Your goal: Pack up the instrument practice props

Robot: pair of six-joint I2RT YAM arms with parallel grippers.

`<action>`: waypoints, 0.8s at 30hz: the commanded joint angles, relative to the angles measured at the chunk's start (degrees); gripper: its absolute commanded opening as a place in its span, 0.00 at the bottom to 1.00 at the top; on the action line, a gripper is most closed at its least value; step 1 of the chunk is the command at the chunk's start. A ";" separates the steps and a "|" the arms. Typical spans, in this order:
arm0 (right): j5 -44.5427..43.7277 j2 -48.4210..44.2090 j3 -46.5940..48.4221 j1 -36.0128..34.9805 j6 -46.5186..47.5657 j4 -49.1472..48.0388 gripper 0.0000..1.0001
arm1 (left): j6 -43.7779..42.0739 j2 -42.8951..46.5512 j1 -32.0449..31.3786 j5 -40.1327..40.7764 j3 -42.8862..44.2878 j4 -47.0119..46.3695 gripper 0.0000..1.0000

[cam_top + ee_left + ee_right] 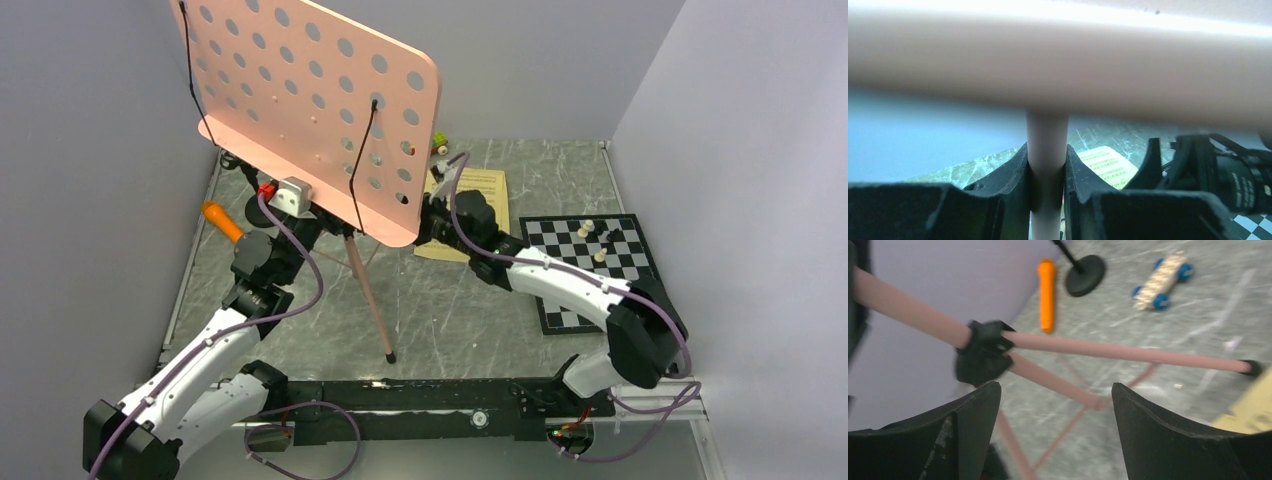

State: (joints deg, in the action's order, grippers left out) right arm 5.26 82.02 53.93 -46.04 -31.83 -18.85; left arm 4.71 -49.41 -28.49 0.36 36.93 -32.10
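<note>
Left end effector (1047,172) clamped on the pole of the tall pink perforated tripod music stand (310,110), its panel directly above. Right end effector (1055,405) wide open, empty, tripod legs just ahead. Risk: one grip only, so the top-heavy stand may pivot and its legs sweep the orange plastic toy microphone (1046,292) beyond.

marbled table (450,300), chessboard (560,240), yellow pages (480,190), microphone (222,220)

You have no text, number, brand or sign that can be read in any view. The nearest thing is the yellow sheet (478,192), just right of centre in the top view. It carries rows of dark print, too small to make out. In the left wrist view the sheet (1109,167) lies low and right of centre, its print blurred.
</note>
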 commanded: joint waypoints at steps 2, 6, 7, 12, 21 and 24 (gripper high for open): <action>20.35 6.52 9.58 2.57 -18.89 -2.72 0.85 | 2.12 0.26 0.23 3.53 -3.15 7.22 0.00; 25.39 11.36 14.52 2.62 -21.64 -0.86 0.80 | 2.23 0.45 0.19 3.44 -3.23 7.59 0.00; 25.83 11.82 14.75 2.62 -22.39 -1.17 0.77 | 2.16 0.53 0.19 3.50 -3.26 7.72 0.00; 28.46 13.25 15.08 2.68 -25.11 -2.51 0.66 | 1.97 0.89 0.22 4.09 -3.92 7.84 0.00; 27.82 13.95 15.72 2.80 -22.34 -2.55 0.20 | 2.91 0.89 0.21 3.94 -4.13 8.34 0.00; 24.97 13.16 14.69 2.69 -16.78 -2.76 0.02 | 3.35 0.97 0.24 4.00 -4.47 8.75 0.00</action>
State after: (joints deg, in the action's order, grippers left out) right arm 32.93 95.57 67.31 -43.51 -54.37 -19.70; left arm 4.82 -47.81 -28.56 0.86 35.48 -32.51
